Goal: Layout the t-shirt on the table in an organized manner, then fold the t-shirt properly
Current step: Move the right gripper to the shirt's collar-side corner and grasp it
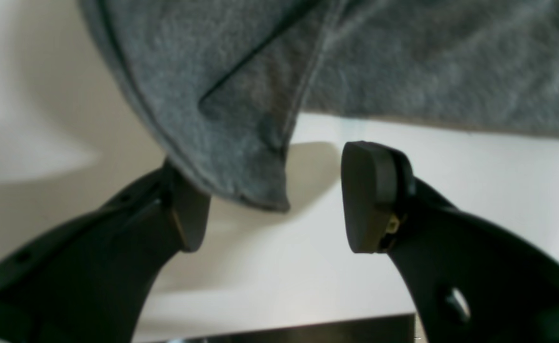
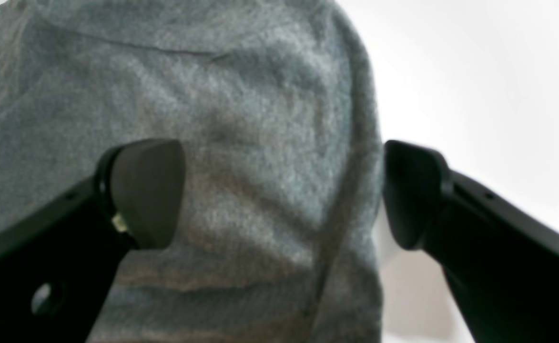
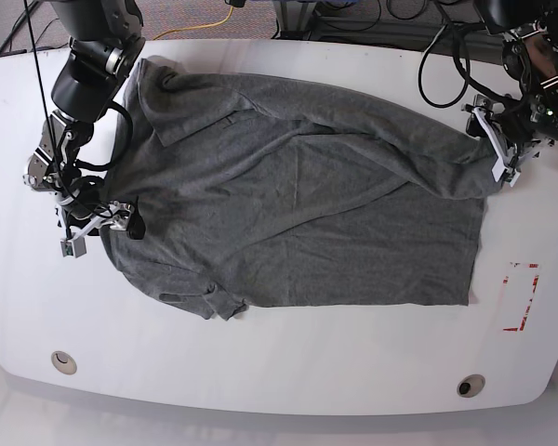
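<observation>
The heather-grey t-shirt [image 3: 307,204] lies spread across the white table [image 3: 279,372], with wrinkles and a folded flap at its far left. My left gripper [image 1: 279,209] is open at the shirt's right edge [image 3: 496,149]; a hemmed corner of the t-shirt [image 1: 260,186] lies between its jaws, close to the left fingertip [image 1: 191,219], unclamped. My right gripper [image 2: 279,195] is open wide over the shirt's left edge [image 3: 107,223], with a rounded fold of the t-shirt [image 2: 269,157] between its pads.
A red tape rectangle [image 3: 521,297] marks the table right of the shirt. Two round cable holes [image 3: 63,360] [image 3: 470,384] sit near the front corners. Cables and arm bases crowd the far edge.
</observation>
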